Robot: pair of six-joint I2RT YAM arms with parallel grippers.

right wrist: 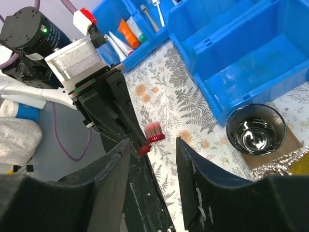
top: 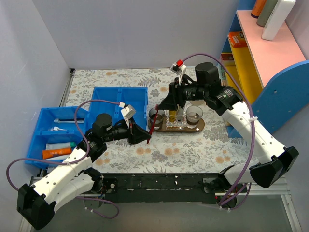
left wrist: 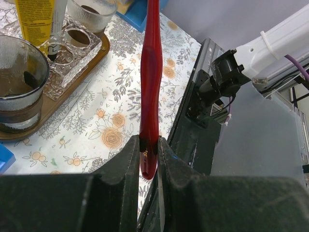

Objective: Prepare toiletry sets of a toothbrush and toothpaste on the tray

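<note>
Left tool (left wrist: 148, 145): I find it clamped on the tail end of the red toothbrush (left wrist: 150, 82), with the bristle head pointing away from it.
Toothpaste (left wrist: 36, 19): ahead of the left tool and off to one side, standing in the clear glass holder (left wrist: 72, 53).
Tray (top: 199, 127): just beyond the brush head. It carries the holder between two dark cups (left wrist: 19, 82).
Right tool (right wrist: 151, 141): fingers apart, nothing held, poised next to the brush head.
Step in hand: I judge it to be handing the brush over to the right tool.
Method: I would hold the brush steady, let the right tool close on its head end, and release only once it is gripped.
Risk: letting go before the right tool has a firm hold.
</note>
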